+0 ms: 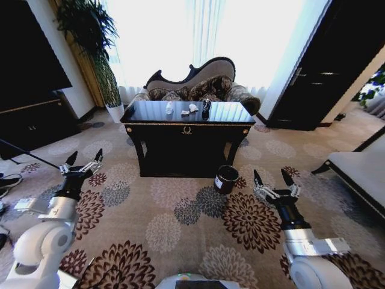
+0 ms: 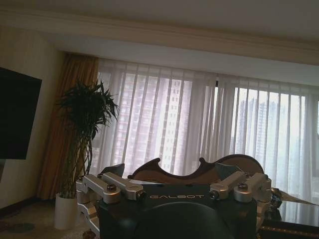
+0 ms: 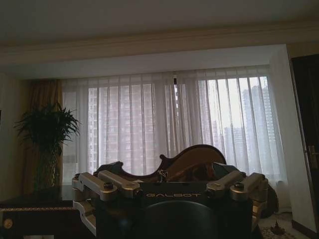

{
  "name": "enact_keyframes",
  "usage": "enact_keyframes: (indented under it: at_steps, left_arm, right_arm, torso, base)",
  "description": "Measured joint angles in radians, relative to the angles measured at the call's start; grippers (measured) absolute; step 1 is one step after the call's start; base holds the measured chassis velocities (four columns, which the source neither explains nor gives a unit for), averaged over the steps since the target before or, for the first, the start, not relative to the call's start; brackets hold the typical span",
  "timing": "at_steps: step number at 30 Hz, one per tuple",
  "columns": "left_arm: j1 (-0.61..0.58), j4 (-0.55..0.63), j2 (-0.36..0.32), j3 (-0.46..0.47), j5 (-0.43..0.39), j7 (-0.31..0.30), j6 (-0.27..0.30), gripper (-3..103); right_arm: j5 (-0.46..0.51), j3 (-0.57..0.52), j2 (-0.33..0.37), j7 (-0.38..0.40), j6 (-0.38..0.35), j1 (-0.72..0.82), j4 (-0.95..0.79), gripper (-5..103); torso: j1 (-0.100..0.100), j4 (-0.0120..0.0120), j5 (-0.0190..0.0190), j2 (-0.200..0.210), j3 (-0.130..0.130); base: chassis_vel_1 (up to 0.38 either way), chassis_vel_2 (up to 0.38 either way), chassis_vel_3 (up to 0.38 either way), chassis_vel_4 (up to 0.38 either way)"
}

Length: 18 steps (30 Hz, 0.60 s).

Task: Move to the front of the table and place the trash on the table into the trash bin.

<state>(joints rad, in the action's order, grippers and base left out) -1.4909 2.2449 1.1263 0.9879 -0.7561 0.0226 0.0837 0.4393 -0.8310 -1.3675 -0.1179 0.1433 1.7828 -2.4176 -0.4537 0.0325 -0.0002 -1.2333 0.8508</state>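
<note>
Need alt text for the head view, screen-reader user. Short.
A glossy black table stands ahead on flowered carpet with small trash on its top and a black trash bin on the floor by its front right leg. The left tool and right tool are raised low in front, both open and empty.

Glossy black rectangular wooden table [image 1: 187, 130] with gold trim stands on floral carpet [image 1: 180, 211]; small white paper scraps [image 1: 189, 109] and a dark upright ornament sit on top.
</note>
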Motion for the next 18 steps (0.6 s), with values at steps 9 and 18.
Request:
enact_keyframes:
  at_steps: [9, 18]
  left_arm:
    - [0.004, -0.015, -0.002, -0.003, -0.031, -0.001, -0.004, 100]
    - [0.012, -0.024, -0.019, 0.014, -0.046, -0.006, -0.002, 100]
  right_arm:
    - [-0.004, 0.0, -0.003, -0.004, 0.008, 0.012, -0.001, 100]
    - [-0.005, 0.001, -0.002, -0.004, 0.011, 0.004, 0.001, 100]
  torso:
    - [-0.001, 0.0, 0.0, 0.0, 0.0]
    - [-0.001, 0.0, -0.0001, 0.0, 0.0]
  base:
    - [-0.205, 0.204, 0.21, -0.193]
    - [-0.206, 0.196, 0.197, -0.206]
